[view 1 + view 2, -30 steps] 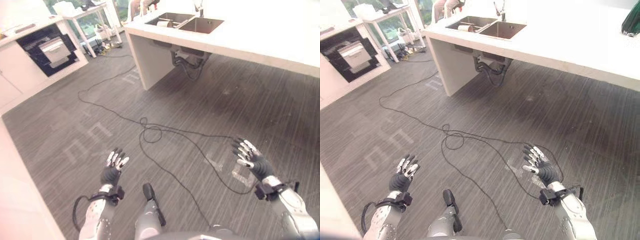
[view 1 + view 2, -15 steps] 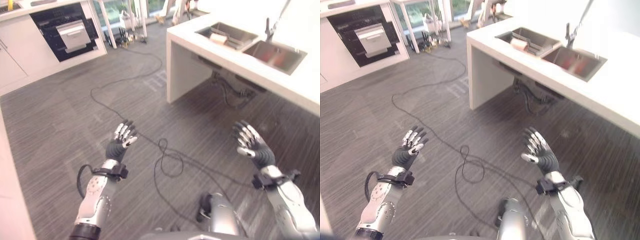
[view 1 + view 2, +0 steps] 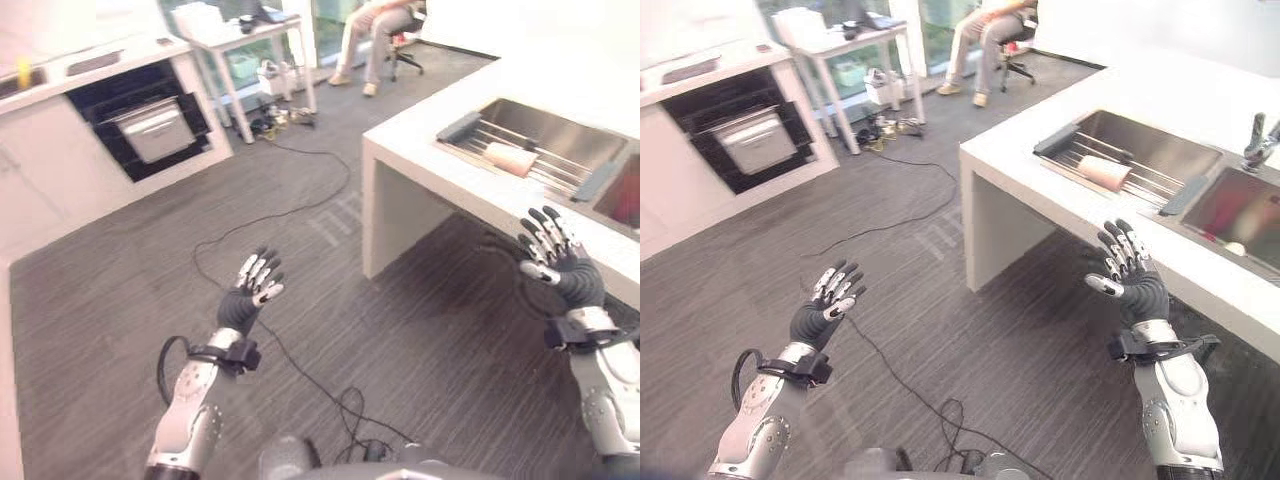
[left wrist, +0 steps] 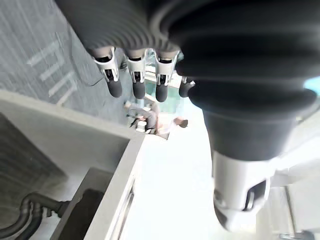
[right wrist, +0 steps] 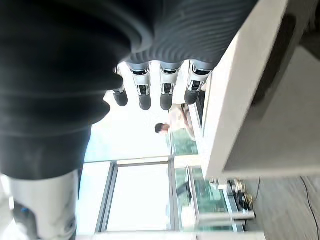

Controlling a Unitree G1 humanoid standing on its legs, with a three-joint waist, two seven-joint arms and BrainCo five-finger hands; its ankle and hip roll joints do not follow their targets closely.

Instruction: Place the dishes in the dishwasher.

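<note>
Right eye view: cup (image 3: 1105,172) beyond right robot hand (image 3: 1130,280).

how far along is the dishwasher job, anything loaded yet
Nothing looks loaded yet. Both hands are empty with straight fingers: the left hand over the floor, the right hand raised beside the counter. A cup lies on its side on the rack in the sink. Left to do: pick up the dishes and carry them to the dishwasher.
</note>
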